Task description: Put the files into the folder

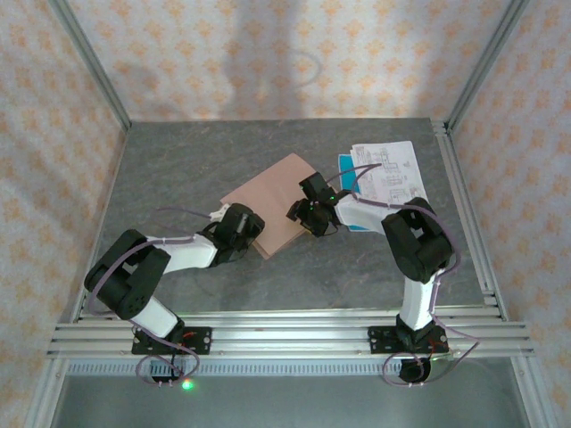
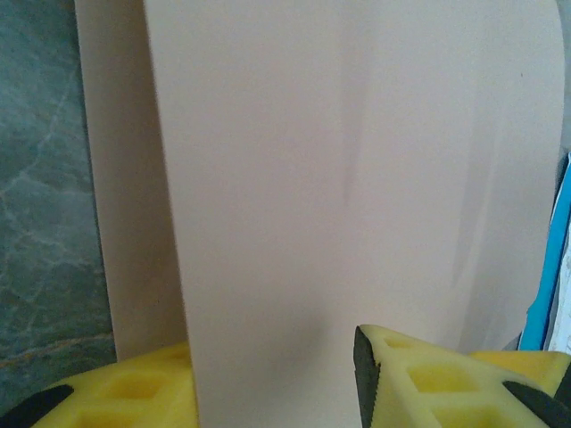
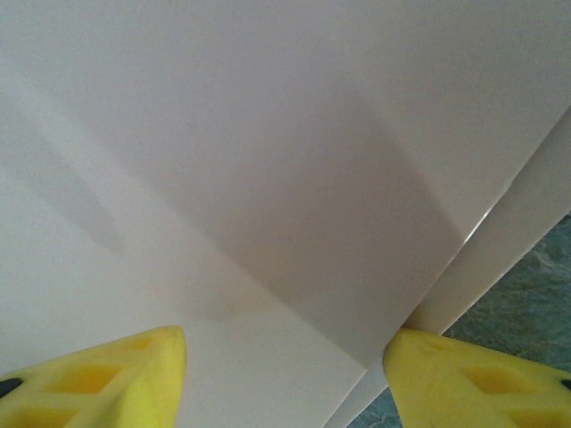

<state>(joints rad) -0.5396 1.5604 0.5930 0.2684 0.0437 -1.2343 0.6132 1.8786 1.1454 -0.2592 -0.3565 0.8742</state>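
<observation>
Flat pinkish-brown card folder lay skewed mid-tabletop, its top cover lifted slightly off the lower leaf. At its near-left edge sat the left gripper, yellow fingers parted. The cover edge ran down between them with a gap showing, not pinched. Over the folder's near-right edge was the right gripper, jaws wide apart, cover edge between the fingertips, nothing clamped. White printed paper sheets on a teal-blue sheet lay toward the far right corner of the grey stone-pattern tabletop, near the folder, held by neither gripper.
</observation>
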